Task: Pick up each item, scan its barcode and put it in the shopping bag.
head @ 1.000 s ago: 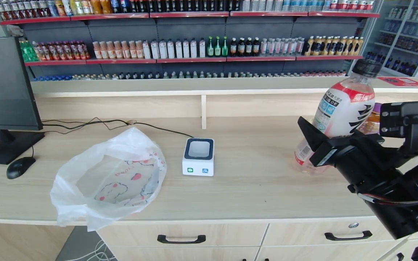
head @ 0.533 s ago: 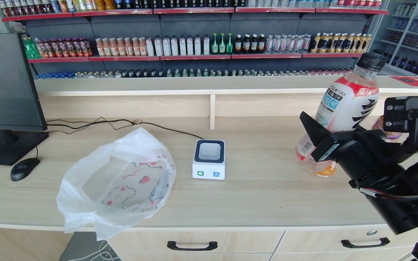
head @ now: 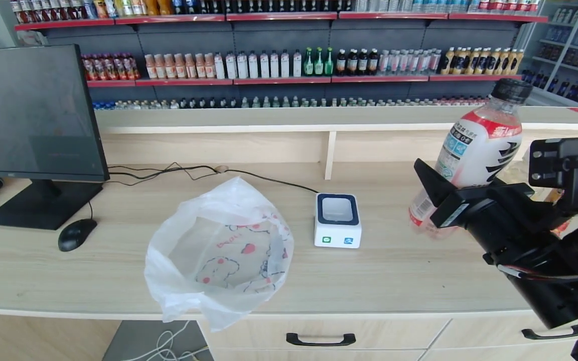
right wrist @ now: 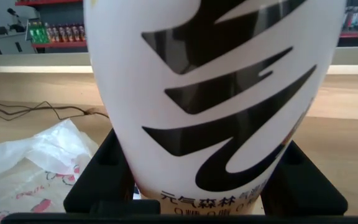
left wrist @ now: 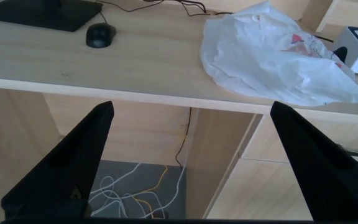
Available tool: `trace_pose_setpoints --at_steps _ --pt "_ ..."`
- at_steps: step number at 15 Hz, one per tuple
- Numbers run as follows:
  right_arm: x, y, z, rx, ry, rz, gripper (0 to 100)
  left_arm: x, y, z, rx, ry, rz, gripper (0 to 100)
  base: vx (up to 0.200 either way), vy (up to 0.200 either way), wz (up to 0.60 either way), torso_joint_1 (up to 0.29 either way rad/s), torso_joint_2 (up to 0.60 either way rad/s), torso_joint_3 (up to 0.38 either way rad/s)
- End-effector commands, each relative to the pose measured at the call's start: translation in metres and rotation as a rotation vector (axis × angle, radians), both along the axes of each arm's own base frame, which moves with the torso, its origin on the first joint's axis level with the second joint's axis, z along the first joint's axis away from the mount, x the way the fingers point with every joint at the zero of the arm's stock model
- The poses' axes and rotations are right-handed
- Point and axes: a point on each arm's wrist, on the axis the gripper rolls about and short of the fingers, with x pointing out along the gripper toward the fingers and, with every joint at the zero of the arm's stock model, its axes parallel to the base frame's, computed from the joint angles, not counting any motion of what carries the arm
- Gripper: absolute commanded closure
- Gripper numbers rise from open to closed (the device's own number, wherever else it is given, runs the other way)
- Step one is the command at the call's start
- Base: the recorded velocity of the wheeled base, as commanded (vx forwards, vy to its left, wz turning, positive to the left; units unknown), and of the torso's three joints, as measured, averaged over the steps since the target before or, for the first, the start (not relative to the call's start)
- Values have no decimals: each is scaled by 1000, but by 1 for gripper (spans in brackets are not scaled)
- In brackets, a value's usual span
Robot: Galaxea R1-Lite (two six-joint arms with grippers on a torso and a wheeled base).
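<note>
Right jaws clamp the bottle (head: 474, 150), left jaws gape wide; scanner (head: 337, 220) sits beside bag (head: 219, 250).

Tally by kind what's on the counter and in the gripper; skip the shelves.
Monitor: 1
Mouse: 1
Shopping bag: 1
Scanner: 1
Bottle, held in the right gripper: 1
Total: 5, leaving out cables and things cut off or hidden at the edges.

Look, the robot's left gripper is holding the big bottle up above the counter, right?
No, it's the right gripper that is holding the big bottle up above the counter. The head view shows it on the robot's right side.
</note>
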Motion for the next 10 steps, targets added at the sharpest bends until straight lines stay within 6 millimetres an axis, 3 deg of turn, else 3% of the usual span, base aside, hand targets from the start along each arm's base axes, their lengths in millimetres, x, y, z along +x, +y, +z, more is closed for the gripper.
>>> trace_pose_setpoints --at_steps 1,3,10 --pt "1 1 -2 -4 5 2 100 0 0 0 0 1 1 0 0 200 0 2 2 7" --pt "2 2 -2 -12 4 4 100 0 0 0 0 0 1 0 0 200 0 -2 0 2" --pt "30 6 -11 -323 -92 88 100 0 0 0 1 1 1 0 0 0 0 0 0 0"
